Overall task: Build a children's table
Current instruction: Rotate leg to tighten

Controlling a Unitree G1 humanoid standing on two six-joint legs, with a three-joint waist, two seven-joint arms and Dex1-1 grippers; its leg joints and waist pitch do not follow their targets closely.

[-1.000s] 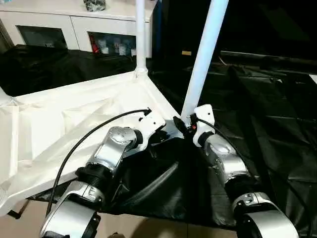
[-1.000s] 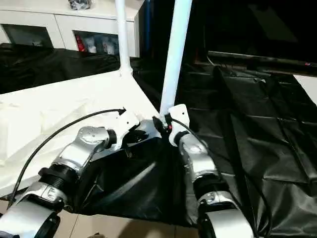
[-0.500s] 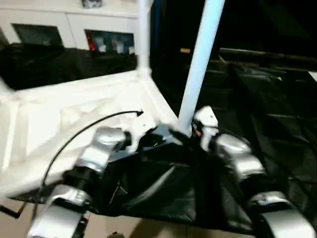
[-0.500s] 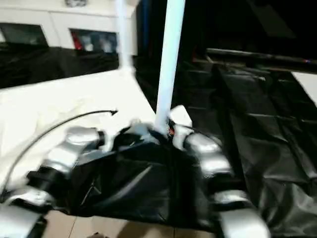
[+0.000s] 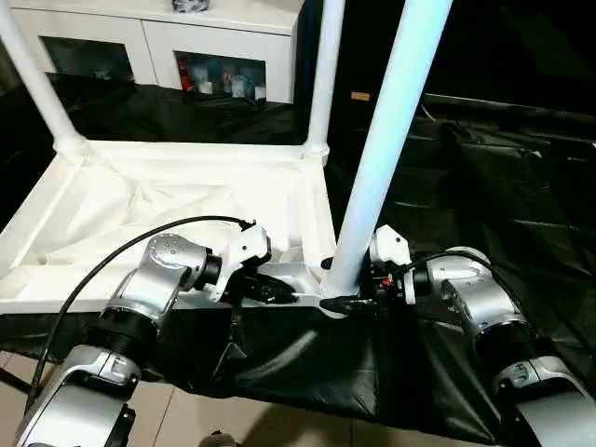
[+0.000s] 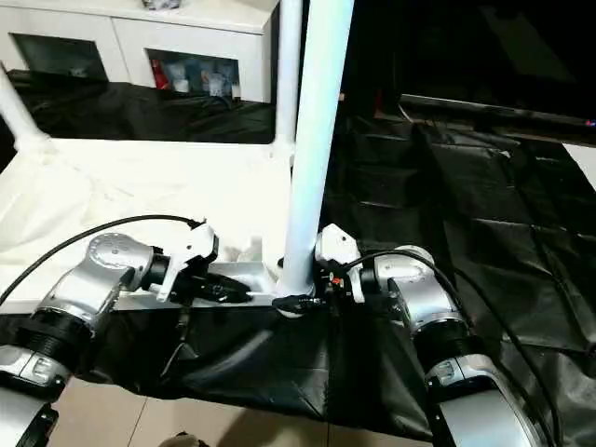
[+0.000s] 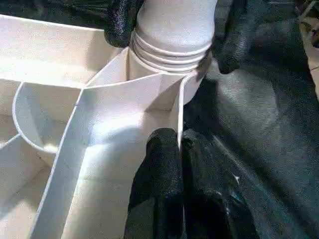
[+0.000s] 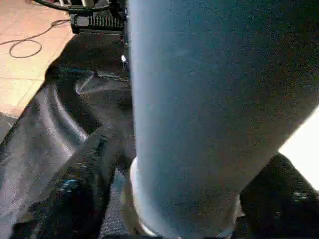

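The children's table top [image 5: 168, 196] lies upside down on black sheeting, ribbed underside up. Three white legs stand in its corner sockets: far left [image 5: 35, 79], far right [image 5: 326, 74] and near right [image 5: 391, 140]. My left gripper [image 5: 284, 296] is shut on the thin rim wall [image 7: 180, 124] of the top, just beside the near right corner. My right gripper [image 5: 341, 298] reaches in from the right. Its black fingers [image 7: 119, 22] close on either side of the near right leg's ribbed base [image 7: 172, 45], right above the socket.
Black sheeting [image 5: 494, 186] covers the surface under and to the right of the top. A white cabinet with glass doors [image 5: 149, 47] stands behind. Tan floor [image 5: 186, 414] shows below the sheeting's front edge. A black cable [image 5: 112, 256] loops from my left forearm.
The table top has been turned, and the view now takes in the far left leg. My right forearm has swung round, reaching the near leg's base from the side. My left gripper still holds the rim.
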